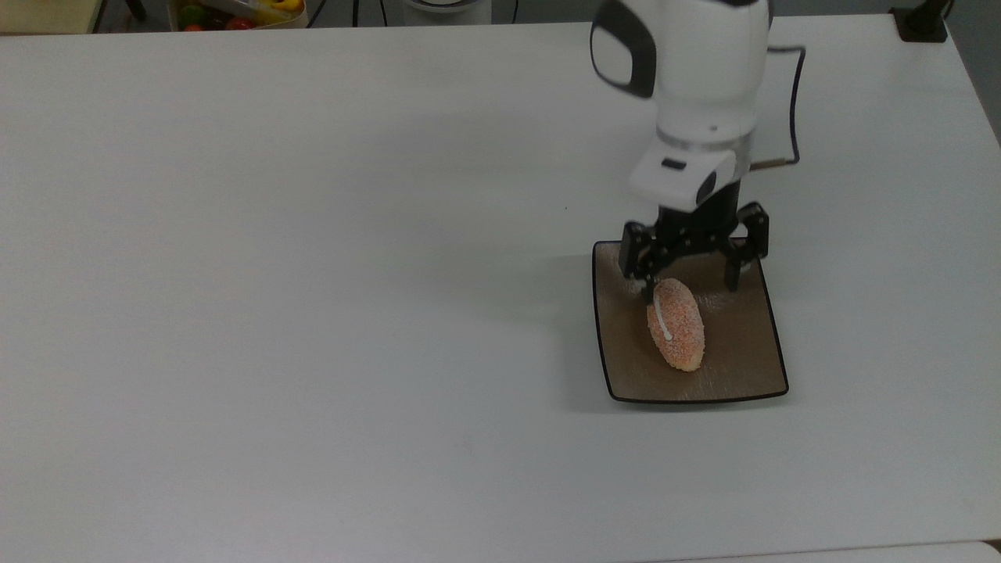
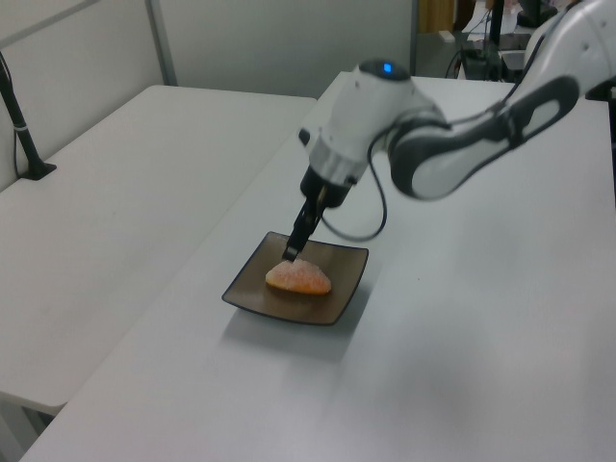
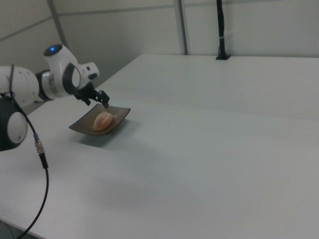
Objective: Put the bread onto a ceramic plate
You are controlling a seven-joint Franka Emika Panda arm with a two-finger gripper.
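The orange-pink bread (image 1: 676, 324) with its white stripe lies flat on the square brown ceramic plate (image 1: 743, 352), near the plate's middle. In the left view the bread (image 2: 298, 277) rests on the plate (image 2: 342, 289), and in the right view the bread (image 3: 103, 120) sits on the plate (image 3: 82, 127). My gripper (image 1: 691, 280) hangs open above the plate's far edge, lifted clear of the bread, with nothing between its fingers. The same gripper (image 2: 290, 252) shows in the left view, and the gripper (image 3: 97, 101) shows in the right view too.
A container of colourful fruit (image 1: 235, 12) sits beyond the table's far edge at the top view's upper left. A black post base (image 1: 923, 23) stands at the far right corner. The white table (image 1: 313, 274) spreads wide to the top view's left of the plate.
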